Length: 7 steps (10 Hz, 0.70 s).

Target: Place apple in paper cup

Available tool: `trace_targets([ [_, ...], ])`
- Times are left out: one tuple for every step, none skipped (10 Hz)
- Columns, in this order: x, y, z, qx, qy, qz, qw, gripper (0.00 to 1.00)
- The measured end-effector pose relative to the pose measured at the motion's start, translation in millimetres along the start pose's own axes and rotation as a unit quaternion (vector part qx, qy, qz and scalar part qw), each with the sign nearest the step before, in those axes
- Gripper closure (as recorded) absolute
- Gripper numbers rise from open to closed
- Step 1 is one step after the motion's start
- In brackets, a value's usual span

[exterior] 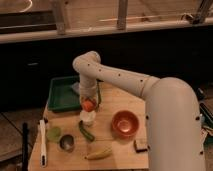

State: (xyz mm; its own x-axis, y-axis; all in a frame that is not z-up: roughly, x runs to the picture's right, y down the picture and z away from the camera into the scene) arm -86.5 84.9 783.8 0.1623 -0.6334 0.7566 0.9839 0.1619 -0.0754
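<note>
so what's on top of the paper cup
The apple, at the gripper, sits right over the mouth of the paper cup. The cup's inside is covered by it and cannot be seen.

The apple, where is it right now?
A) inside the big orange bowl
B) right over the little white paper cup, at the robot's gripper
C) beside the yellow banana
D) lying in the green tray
B: the apple is at the tip of the gripper, directly above the paper cup near the middle of the table.
</note>
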Motion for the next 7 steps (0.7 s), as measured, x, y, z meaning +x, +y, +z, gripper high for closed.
trace_targets([
  [0.0, 0.2, 0.1, 0.0, 0.0, 0.001, 1.0, 0.69],
  [-0.3, 0.0, 0.1, 0.0, -0.001, 0.001, 1.0, 0.69],
  [-0.3, 0.0, -0.1, 0.0, -0.001, 0.002, 1.0, 0.69],
  [-0.3, 0.0, 0.0, 0.0, -0.001, 0.002, 1.0, 0.67],
  [-0.3, 0.0, -0.1, 0.0, -0.001, 0.003, 1.0, 0.64],
  [-0.3, 0.1, -0.1, 0.0, -0.001, 0.004, 1.0, 0.64],
  [-0.4, -0.1, -0.1, 0.0, -0.001, 0.004, 1.0, 0.64],
])
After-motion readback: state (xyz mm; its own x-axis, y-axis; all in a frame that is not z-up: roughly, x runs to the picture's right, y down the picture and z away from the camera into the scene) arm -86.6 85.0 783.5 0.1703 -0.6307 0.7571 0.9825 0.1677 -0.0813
